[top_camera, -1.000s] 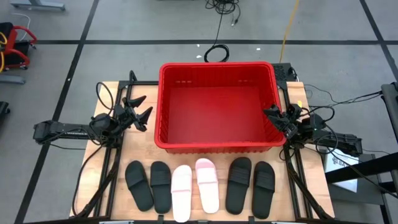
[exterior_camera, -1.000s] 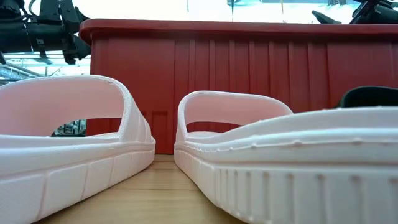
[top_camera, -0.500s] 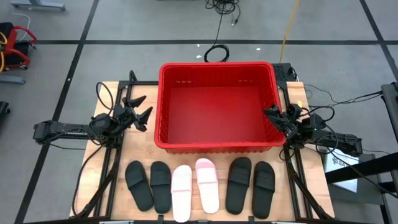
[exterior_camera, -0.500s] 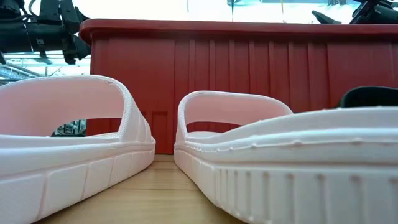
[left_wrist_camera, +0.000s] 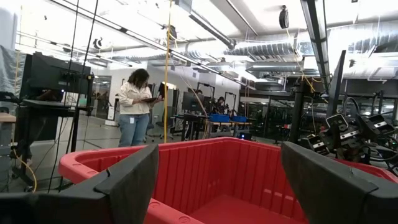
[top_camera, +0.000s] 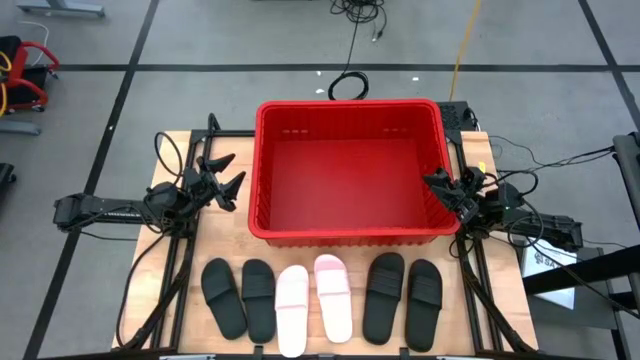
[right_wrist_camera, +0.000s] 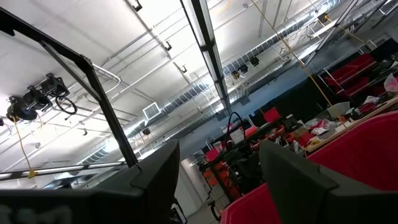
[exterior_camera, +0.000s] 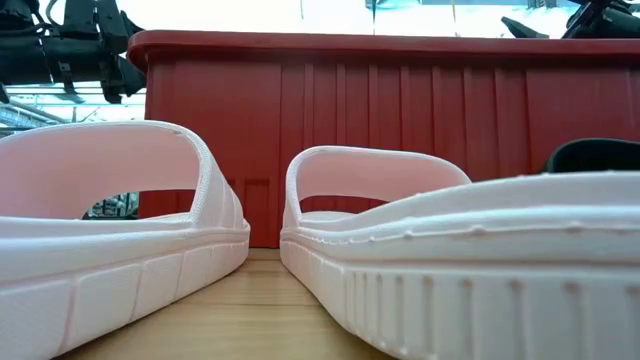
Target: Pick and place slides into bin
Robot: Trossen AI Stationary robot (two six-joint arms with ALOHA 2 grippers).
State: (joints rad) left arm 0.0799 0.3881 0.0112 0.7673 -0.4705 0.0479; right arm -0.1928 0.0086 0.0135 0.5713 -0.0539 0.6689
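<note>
The red bin (top_camera: 350, 170) stands at the table's middle, toward the far edge. Six slides lie in a row along the near edge: two black (top_camera: 222, 295) (top_camera: 259, 299) at left, two pale pink (top_camera: 292, 308) (top_camera: 333, 296) in the middle, two black (top_camera: 384, 296) (top_camera: 424, 302) at right. The pink ones fill the low view (exterior_camera: 120, 220) (exterior_camera: 450, 250). My left gripper (top_camera: 228, 178) is open and empty just left of the bin. My right gripper (top_camera: 440, 188) is open and empty at the bin's right wall, tilted upward.
The bin's rim (left_wrist_camera: 112, 163) shows close ahead in the left wrist view, with my right arm (left_wrist_camera: 348, 134) beyond it. A person (left_wrist_camera: 135, 106) stands in the room far behind. Bare wood (top_camera: 225, 240) lies between the bin and the slides.
</note>
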